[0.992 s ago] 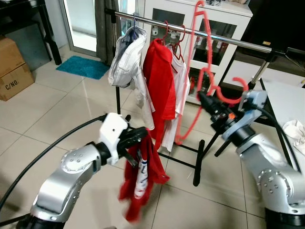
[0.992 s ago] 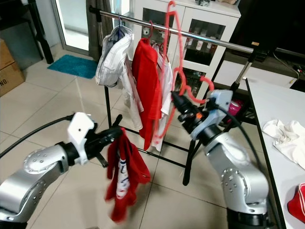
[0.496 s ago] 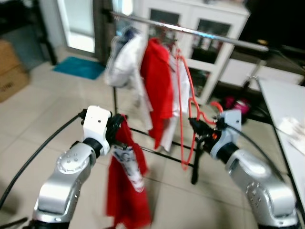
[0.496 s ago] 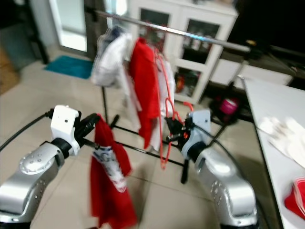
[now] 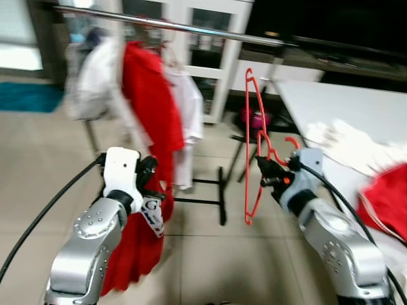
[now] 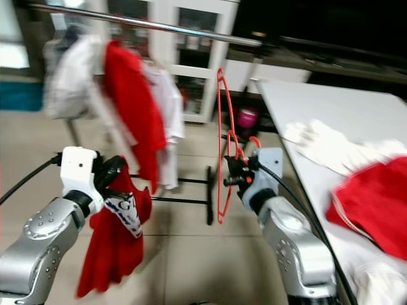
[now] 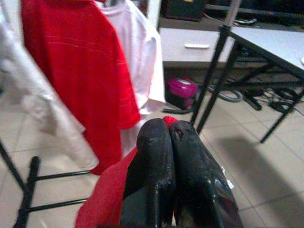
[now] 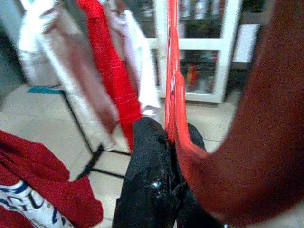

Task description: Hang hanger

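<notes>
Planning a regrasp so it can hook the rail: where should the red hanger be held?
Judging by its pose, grip the red hanger by the neck of its hook, from the robot's side, where the right end effector clamps it, leaving the hook beside the gripper free.

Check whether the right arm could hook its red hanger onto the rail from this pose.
Probably not yet: the right gripper holds the red hanger low, its top well below the rail, beside the hanging clothes.
</notes>
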Robot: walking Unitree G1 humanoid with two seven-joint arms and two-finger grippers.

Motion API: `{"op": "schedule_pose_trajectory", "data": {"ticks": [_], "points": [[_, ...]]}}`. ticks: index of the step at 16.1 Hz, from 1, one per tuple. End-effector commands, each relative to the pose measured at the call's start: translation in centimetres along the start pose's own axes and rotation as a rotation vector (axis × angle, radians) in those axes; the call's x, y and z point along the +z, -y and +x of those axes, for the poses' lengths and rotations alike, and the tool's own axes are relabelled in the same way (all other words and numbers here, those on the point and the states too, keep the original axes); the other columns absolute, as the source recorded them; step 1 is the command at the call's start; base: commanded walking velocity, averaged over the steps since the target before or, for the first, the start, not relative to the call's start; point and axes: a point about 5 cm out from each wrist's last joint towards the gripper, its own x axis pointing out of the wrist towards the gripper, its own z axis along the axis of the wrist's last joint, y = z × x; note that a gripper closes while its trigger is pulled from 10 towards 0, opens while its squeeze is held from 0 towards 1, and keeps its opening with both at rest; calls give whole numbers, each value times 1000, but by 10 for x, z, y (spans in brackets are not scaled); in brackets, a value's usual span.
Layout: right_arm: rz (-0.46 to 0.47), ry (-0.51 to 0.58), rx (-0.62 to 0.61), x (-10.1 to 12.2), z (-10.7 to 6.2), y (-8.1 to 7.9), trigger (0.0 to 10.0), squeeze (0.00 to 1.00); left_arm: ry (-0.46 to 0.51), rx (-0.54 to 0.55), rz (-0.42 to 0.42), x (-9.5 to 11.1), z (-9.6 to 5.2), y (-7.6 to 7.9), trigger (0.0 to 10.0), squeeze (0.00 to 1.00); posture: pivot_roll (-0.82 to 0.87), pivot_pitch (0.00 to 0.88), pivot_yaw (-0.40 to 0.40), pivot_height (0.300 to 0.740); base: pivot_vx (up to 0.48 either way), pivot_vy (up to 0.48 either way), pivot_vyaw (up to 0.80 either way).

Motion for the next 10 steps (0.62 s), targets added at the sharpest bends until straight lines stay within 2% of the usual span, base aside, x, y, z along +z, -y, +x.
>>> {"op": "schedule_pose_trajectory", "data": {"ticks": [1, 4, 10], "points": [[-16, 13, -21, 4, 2, 3, 10000, 0, 23, -6, 20, 7, -1, 2, 10000, 0, -53, 0, -143, 740, 0, 0, -800], [-32, -15, -2, 1, 1, 3, 10000, 0, 19, 21, 14, 4, -5, 2, 10000, 0, -53, 0, -149, 740, 0, 0, -800], [-34, -36, -6, -4, -3, 4, 10000, 0, 7, 10, 18, 3, -3, 4, 10000, 0, -61, 0, -127, 740, 0, 0, -800]]}}
